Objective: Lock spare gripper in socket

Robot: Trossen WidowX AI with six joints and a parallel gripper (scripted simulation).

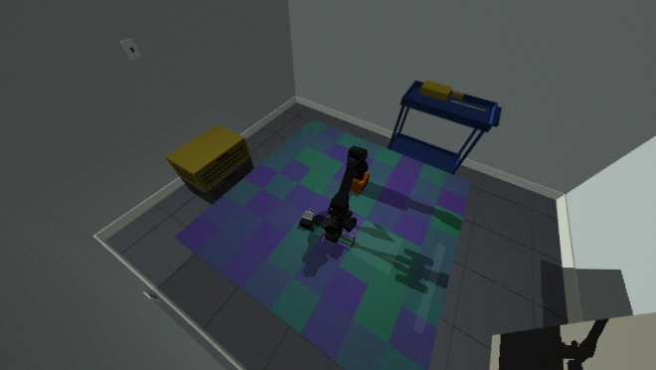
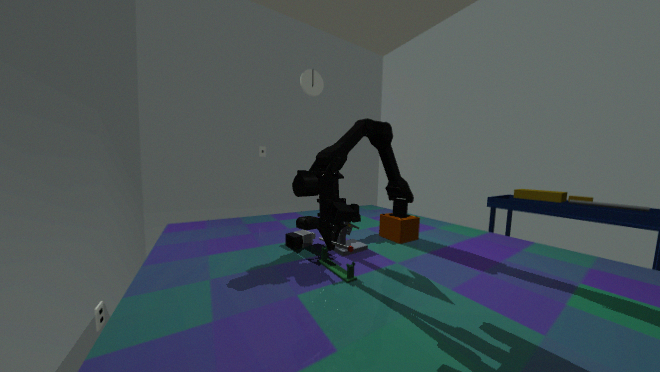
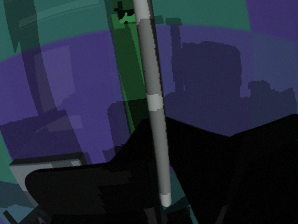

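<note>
Yellow louvred cabinet [image 1: 211, 151], far left in the top view, stood beside the patchwork mat [image 1: 328, 313] [image 2: 260, 330]. From the exterior view, left to right: wall outlet [image 2: 100, 316], white, with two dark sockets, set low; small wall plate [image 2: 262, 151], pale, mounted higher; spare gripper [image 1: 307, 219] [image 2: 299, 239], black and pale grey, lying on the mat to the left of the arm's gripper; round wall clock [image 2: 312, 82], pale, above. Arm's gripper [image 1: 336, 237] [image 2: 330, 245] [image 3: 153, 123], one, black, pointing downward, its fingers clenched on the lock pin [image 1: 349, 235] [image 2: 339, 244] [image 3: 148, 65]. The pin, a slim grey rod with pale bands and a red head, was out of the socket and held above the mat. Green two-post stand [image 1: 346, 242] [image 2: 337, 270] [image 3: 131, 75], low, near the gripper, the pin apart from its posts. Mount [image 2: 358, 247], pale, flat-based, partly hidden behind the gripper. Orange block [image 1: 359, 184] [image 2: 398, 229], bearing the foot of the black arm [image 1: 346, 184] [image 2: 350, 142]. Blue cart [image 1: 447, 112] [image 2: 600, 217], far right, carrying a larger yellow box [image 1: 435, 90] [image 2: 540, 195], a smaller yellow piece [image 1: 457, 94] [image 2: 580, 199] and a long pale bar [image 1: 468, 105] [image 2: 610, 205].
</note>
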